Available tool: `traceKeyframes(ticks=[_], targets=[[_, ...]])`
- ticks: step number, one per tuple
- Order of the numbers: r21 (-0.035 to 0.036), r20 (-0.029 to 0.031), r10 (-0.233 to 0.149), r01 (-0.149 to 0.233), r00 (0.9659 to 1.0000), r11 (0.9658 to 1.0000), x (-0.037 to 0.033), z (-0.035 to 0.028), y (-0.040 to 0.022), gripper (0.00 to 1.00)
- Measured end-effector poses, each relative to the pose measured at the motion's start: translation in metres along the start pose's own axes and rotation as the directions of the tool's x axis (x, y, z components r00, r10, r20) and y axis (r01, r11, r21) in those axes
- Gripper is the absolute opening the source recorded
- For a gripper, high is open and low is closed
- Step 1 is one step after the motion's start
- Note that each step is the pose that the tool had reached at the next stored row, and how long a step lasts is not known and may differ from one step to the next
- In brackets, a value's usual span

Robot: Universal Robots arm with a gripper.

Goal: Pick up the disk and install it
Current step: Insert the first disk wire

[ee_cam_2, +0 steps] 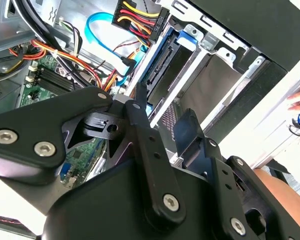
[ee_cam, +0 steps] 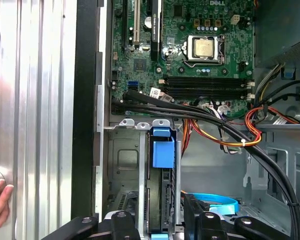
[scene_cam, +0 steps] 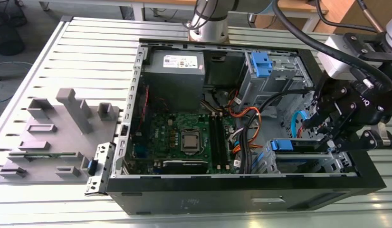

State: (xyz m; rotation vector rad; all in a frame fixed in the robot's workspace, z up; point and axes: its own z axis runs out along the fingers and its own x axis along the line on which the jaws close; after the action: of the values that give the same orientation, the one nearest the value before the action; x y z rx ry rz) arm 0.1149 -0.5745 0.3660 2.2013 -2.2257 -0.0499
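Black gripper [scene_cam: 328, 140] at disk [scene_cam: 296, 145] — blue-framed; inside drive cage [scene_cam: 310, 164]

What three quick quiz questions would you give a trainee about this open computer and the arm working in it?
1. True or false: the disk lies on the grey fixture outside the computer case.
2. In the exterior view, which is the gripper nearest to? A: the power-supply box. B: the disk. C: the processor socket.
3. What colour is the carrier frame on the disk?

Key:
1. False. It stands inside the case, in the drive cage at the exterior view's right.
2. B.
3. Blue.
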Motion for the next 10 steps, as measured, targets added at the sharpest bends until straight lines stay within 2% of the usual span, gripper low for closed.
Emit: traceKeyframes(ticks=[5,10], targets=[[0.0001,-0.0004,0.0,0.0,1.0,1.0,-0.0002,-0.0003,0.0,0.49],[0.0009,0.0049,0.0,0.0,1.0,1.0,-0.002,0.0002,0.0,0.49]])
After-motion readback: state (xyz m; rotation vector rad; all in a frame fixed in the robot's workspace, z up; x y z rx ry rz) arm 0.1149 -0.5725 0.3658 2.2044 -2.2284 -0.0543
